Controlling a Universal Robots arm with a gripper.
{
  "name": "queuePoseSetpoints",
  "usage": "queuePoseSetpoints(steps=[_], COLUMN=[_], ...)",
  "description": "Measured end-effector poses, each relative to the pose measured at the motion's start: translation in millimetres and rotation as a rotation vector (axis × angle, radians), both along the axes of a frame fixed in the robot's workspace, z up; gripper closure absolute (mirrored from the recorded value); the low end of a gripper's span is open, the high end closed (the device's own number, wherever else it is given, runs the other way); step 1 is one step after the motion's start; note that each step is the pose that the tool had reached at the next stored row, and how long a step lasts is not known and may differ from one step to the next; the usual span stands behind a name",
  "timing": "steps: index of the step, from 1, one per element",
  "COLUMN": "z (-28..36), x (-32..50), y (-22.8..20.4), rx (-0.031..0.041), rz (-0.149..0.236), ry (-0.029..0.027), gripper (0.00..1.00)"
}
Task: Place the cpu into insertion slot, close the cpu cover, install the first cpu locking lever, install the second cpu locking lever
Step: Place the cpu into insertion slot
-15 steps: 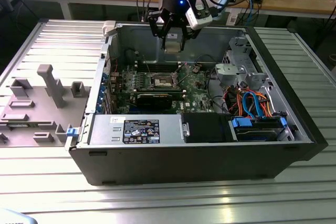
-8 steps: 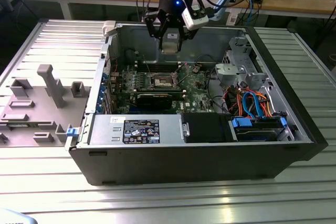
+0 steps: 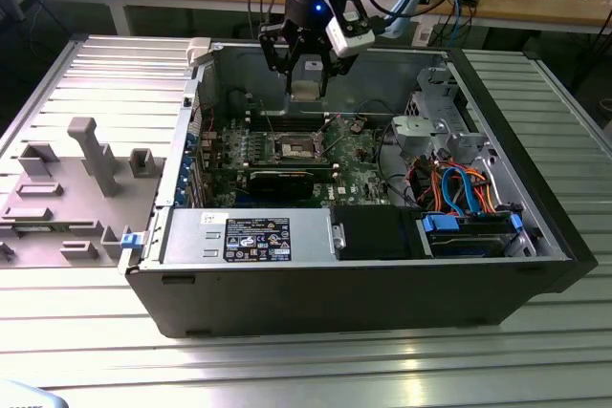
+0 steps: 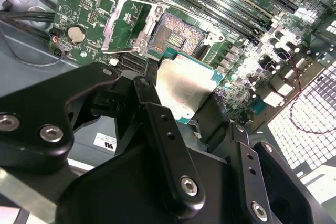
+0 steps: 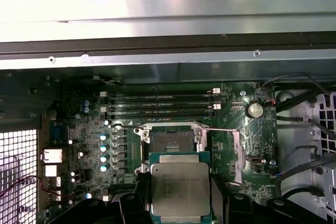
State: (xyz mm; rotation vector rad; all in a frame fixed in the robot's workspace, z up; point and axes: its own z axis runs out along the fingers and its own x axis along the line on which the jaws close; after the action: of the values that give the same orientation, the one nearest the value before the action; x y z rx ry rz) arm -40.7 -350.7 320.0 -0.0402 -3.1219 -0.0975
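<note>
The cpu is clamped in the jaws, hanging over the motherboard, at 12 o'clock from the bare insertion slot in the exterior view. The cpu cover is flipped open beside the slot.

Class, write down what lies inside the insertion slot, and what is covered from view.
Inside the insertion slot lies only its bare contact grid; no chip is seated. In the first wrist view, the cpu, clamped in the gripper, covers one edge.
</note>
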Motion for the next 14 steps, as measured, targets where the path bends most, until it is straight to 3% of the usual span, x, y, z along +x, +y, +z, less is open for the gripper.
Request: queuePoseSetpoints(steps=[14], z=[-0.3], x=[-0.1], y=[0.0], rx=[0.0001], rz=[-0.008], ry=[-0.0001], gripper=[0.45])
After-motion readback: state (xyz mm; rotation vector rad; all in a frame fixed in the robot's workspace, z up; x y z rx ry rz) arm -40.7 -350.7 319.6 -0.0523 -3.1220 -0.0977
